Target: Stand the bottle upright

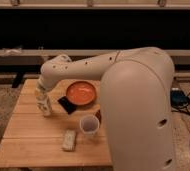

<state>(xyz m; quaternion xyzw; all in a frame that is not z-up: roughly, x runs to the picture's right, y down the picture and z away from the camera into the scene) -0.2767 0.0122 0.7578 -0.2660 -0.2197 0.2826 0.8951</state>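
Note:
The bottle (46,107), small, slim and whitish, stands about upright on the left part of the wooden table (28,125). My gripper (42,98) reaches down from the white arm (78,67) and sits right at the bottle's top, covering its upper part. The gripper and the bottle overlap, so I cannot tell whether they touch.
An orange bowl (81,92) sits mid-table with a flat black object (66,104) at its left edge. A white round cup (89,125) and a flat pale block (69,140) lie nearer the front. My large white arm body (138,110) covers the table's right side.

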